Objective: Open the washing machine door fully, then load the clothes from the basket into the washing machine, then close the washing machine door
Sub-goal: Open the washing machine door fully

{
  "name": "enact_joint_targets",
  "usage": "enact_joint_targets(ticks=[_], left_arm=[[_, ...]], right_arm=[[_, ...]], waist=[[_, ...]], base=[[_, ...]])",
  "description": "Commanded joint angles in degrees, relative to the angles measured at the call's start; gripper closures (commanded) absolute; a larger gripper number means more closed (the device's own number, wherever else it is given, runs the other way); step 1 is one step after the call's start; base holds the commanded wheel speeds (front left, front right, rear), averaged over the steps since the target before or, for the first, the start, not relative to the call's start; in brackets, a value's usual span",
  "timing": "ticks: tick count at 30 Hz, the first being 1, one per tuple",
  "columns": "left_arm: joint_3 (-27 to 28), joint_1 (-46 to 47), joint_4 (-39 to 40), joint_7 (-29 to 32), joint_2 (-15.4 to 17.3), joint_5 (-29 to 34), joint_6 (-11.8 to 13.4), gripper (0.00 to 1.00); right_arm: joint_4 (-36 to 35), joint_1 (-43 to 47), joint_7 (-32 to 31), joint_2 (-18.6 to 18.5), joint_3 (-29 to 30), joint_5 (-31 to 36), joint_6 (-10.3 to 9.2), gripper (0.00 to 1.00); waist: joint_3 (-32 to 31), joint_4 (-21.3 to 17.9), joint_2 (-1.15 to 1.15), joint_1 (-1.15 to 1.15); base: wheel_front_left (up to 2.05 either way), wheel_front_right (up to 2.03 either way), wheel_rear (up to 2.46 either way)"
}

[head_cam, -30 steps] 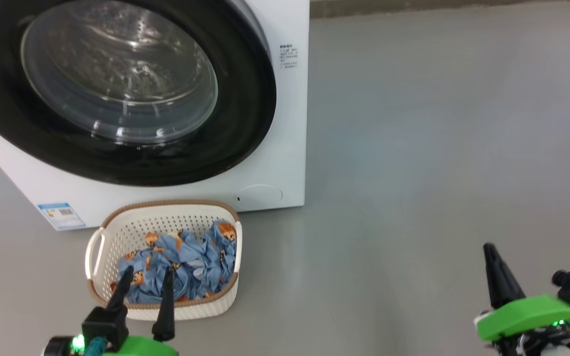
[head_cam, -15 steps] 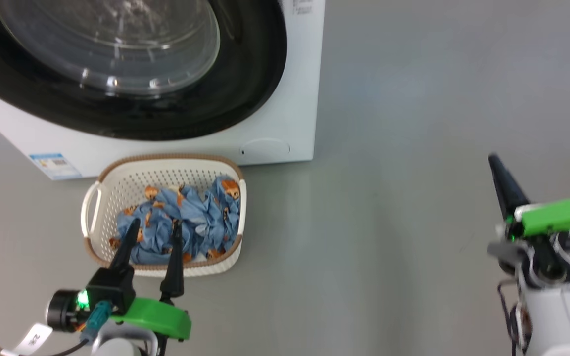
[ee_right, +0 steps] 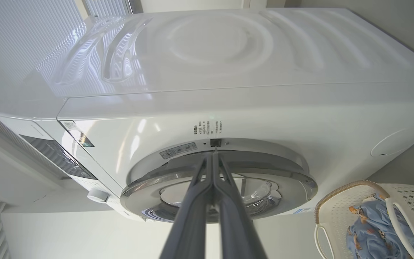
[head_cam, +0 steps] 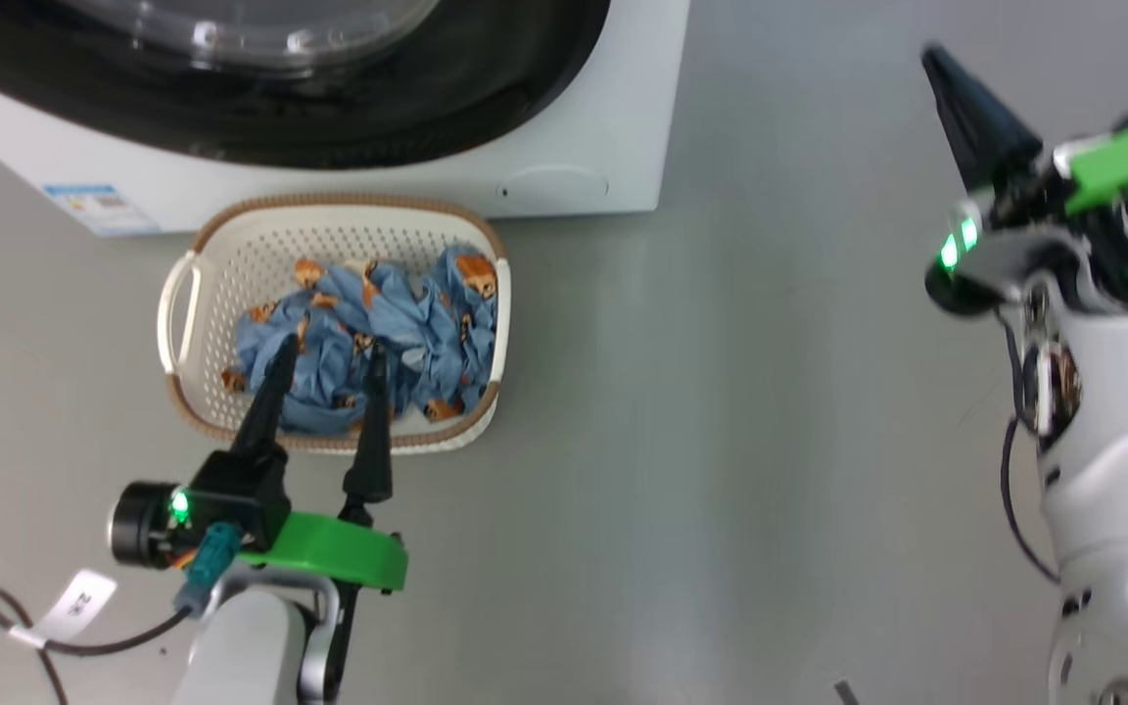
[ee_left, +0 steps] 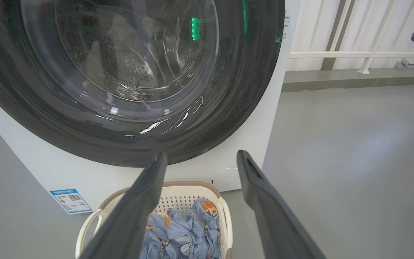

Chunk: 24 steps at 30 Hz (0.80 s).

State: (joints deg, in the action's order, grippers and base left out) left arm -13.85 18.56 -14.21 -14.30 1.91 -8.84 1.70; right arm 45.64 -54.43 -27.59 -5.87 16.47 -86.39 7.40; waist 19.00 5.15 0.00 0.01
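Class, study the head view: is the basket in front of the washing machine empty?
No, the basket holds a crumpled bundle of light blue clothes.

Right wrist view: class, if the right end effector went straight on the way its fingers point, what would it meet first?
The right end effector would most likely meet the rim of the washing machine door, by the small dark square on the white front; depth is unclear.

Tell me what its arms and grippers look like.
The left gripper and right gripper each have two long, dark, tapering fingers on a bright green bracket, with a green light. The forearms are pale grey-white. A black cable with a white tag trails from the left wrist.
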Motion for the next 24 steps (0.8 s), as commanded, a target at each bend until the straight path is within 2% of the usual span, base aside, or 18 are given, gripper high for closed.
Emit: enact_joint_targets(ticks=[1,9,24], left_arm=[[0.7,2.2,1.8,-0.7,1.0,-0.4,0.8,0.0],[-1.5,4.6,2.3,-0.7,1.0,-1.2,1.6,0.0],[-5.9,7.9,3.4,-0.7,1.0,-3.0,2.8,0.0]], right_arm=[[0.1,-4.6,-1.4,0.3,-1.8,-0.3,0.09,1.0],[4.4,-15.1,-3.5,1.0,-3.6,-0.3,0.09,1.0],[17.2,-33.7,-4.4,0.6,-5.9,1.9,0.09,1.0]], waist=[[3.5,2.0,0.0,-0.01],[6.8,3.8,0.0,-0.01],[11.9,8.3,0.0,-0.01]], base=[[0.0,0.0,0.0],[0.0,0.0,0.0],[0.0,0.0,0.0]])
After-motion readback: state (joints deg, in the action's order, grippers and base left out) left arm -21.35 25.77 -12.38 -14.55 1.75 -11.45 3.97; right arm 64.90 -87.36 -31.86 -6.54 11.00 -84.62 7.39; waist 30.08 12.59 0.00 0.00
